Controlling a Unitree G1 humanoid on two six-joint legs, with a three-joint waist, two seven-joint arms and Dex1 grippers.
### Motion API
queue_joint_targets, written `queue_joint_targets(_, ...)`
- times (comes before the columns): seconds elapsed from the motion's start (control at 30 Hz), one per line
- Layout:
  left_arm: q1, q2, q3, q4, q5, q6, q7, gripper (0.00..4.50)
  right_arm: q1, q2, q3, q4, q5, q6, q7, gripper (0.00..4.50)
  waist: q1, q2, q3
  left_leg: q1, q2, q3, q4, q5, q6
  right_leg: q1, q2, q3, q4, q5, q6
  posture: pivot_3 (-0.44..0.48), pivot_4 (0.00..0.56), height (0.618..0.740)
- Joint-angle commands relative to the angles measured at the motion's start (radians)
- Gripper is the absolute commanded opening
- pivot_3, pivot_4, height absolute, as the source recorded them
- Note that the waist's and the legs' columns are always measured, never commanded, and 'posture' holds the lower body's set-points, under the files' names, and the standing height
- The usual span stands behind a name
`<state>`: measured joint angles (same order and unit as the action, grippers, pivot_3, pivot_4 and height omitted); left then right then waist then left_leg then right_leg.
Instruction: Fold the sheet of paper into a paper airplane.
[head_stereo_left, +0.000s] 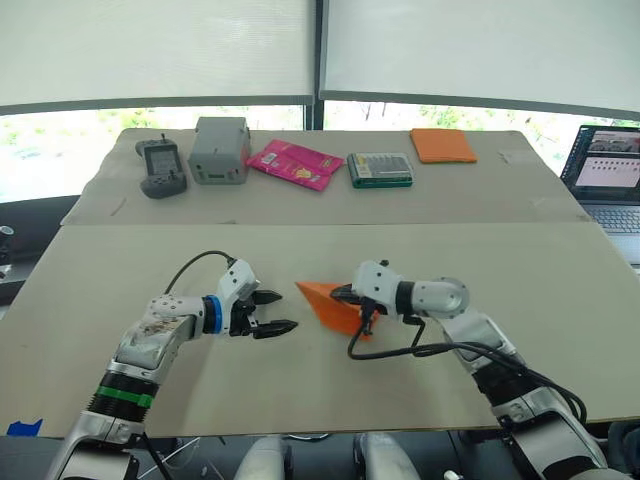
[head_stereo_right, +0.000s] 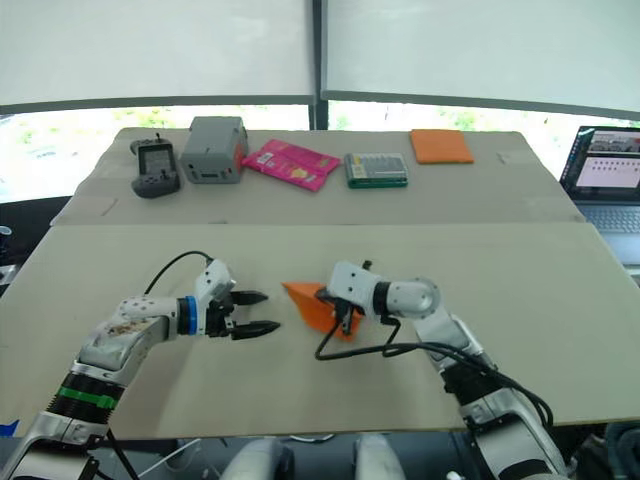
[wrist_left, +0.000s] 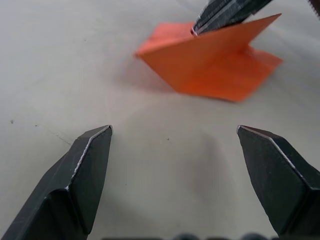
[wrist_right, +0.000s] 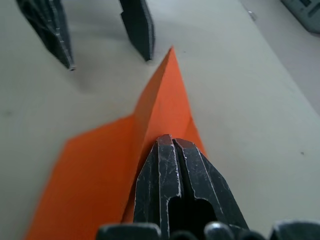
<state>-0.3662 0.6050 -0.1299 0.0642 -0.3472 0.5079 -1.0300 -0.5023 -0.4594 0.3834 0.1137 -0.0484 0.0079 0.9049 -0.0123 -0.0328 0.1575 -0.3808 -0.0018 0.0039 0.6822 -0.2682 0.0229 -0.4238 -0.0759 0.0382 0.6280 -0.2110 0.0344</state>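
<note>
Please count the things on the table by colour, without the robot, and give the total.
Orange: 2, the folded paper and the pad
Grey: 2, the box and the remote
Pink: 1, the packet
Green: 1, the case
Total: 6

The folded, pointed sheet of thin paper (head_stereo_left: 330, 304) is plain bright orange against the pale beige cardboard-like tabletop (head_stereo_left: 560, 300), and the flat square pad (head_stereo_left: 442, 145) at the far edge is the same orange. The crinkled foil packet (head_stereo_left: 294, 164) is hot pink with small yellow marks, the boxy plastic device (head_stereo_left: 219, 150) is plain grey, and the flat rectangular case (head_stereo_left: 379, 169) is dark green around a pale striped middle. Both robot grippers have black fingers (wrist_left: 87, 165), and the left arm wears a blue ring (head_stereo_left: 212, 314) at the wrist.
</note>
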Motion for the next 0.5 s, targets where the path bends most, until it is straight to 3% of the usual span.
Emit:
queue_joint_targets(0.03, -0.007, 0.002, 0.061, 0.025, -0.026, 0.029, 0.02, 4.24, 0.031, -0.014, 0.025, -0.062, -0.029, -0.06, 0.017, 0.08, -0.002, 0.0, 0.0, 0.0, 0.0, 0.0, 0.0, 0.0, 0.0, 0.0, 0.0, 0.0, 0.0, 0.0, 0.0, 0.0, 0.15, 0.74)
queue_joint_targets(0.23, -0.04, -0.005, 0.133, 0.031, -0.104, 0.104, 0.009, 4.24, 0.078, -0.026, 0.049, -0.071, -0.106, -0.171, -0.023, 0.08, -0.004, 0.0, 0.0, 0.0, 0.0, 0.0, 0.0, 0.0, 0.0, -0.001, 0.001, 0.0, 0.0, 0.0, 0.0, 0.0, 0.15, 0.74)
queue_joint_targets(0.5, 0.003, 0.051, 0.133, -0.077, -0.208, 0.185, -0.133, 4.24, 0.04, -0.041, -0.097, -0.148, -0.01, -0.065, -0.038, 0.08, -0.003, 0.0, 0.0, -0.001, 0.0, 0.0, 0.0, 0.0, 0.0, -0.001, 0.0, 0.0, 0.0, 0.0, 0.0, 0.0, 0.15, 0.74)
